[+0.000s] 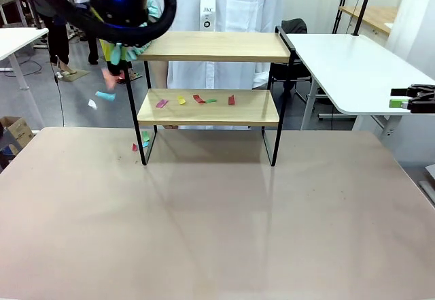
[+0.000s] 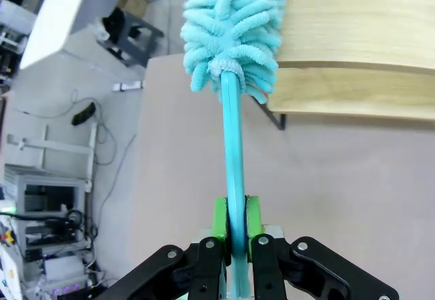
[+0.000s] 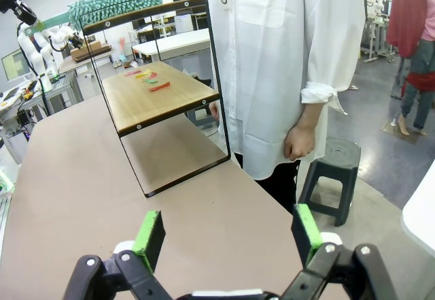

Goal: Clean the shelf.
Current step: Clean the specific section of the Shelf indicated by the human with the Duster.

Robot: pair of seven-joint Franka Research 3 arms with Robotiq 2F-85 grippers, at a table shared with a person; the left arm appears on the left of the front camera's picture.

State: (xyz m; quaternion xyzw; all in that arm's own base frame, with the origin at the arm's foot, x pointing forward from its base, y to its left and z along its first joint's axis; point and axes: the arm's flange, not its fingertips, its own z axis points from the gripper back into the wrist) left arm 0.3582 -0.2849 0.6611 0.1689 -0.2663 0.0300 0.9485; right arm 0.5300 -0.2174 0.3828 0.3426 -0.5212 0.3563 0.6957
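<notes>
The shelf (image 1: 217, 47) stands mid-table, two light boards in a black frame. Several coloured paper scraps (image 1: 198, 99) lie on its lower board, and a few more scraps (image 1: 144, 138) lie on the table by its left foot. My left gripper (image 2: 234, 226) is shut on the teal handle of a fluffy duster (image 2: 234, 21). The duster head is moving at the left end of the top board (image 2: 353, 41). Three scraps (image 1: 105, 96) are in the air left of the shelf. My right gripper (image 3: 228, 235) stands open with nothing in it, off the table's right side (image 1: 408, 100).
A person in a white coat (image 3: 285, 62) stands right behind the shelf. A black stool (image 3: 333, 171) is beside them. A white table (image 1: 353, 69) sits at the back right. The wide brown tabletop (image 1: 217, 225) stretches in front of the shelf.
</notes>
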